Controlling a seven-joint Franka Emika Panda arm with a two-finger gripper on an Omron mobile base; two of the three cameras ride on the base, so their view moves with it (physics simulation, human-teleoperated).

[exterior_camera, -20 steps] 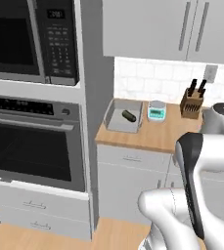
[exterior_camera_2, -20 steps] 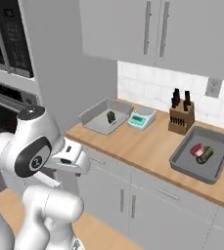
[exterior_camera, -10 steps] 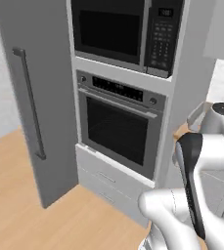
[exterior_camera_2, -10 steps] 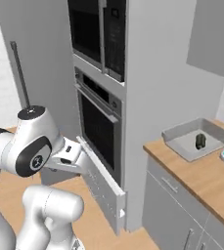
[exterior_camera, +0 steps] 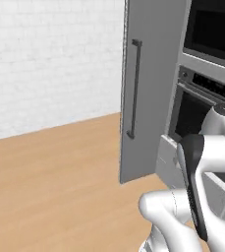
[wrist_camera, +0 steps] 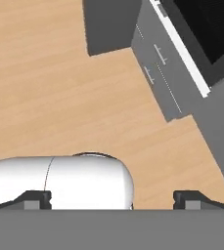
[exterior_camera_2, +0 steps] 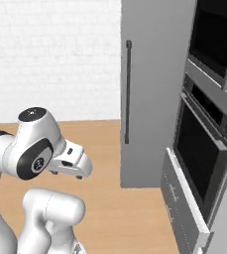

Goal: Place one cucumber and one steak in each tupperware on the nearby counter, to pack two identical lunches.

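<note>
Fingers [wrist_camera: 112,199] spread wide, empty, above wooden floor [wrist_camera: 59,97].

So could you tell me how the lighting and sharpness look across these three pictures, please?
Left base view: flat, even rendered light, soft edges on the tall grey cabinet. Right base view: the oven glass is dark and shows no glare. Hand view: crisp, with no shadow on the wooden floor beside the cabinet; the gripper fingertips stand wide apart.

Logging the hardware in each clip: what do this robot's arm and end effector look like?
The arm is glossy white with rounded, bulbous links, a dark grey joint ring and a dark round cap on top. In the left base view a dark band runs along one link. The end effector has two small dark, blocky fingertips. No cables show.
</note>
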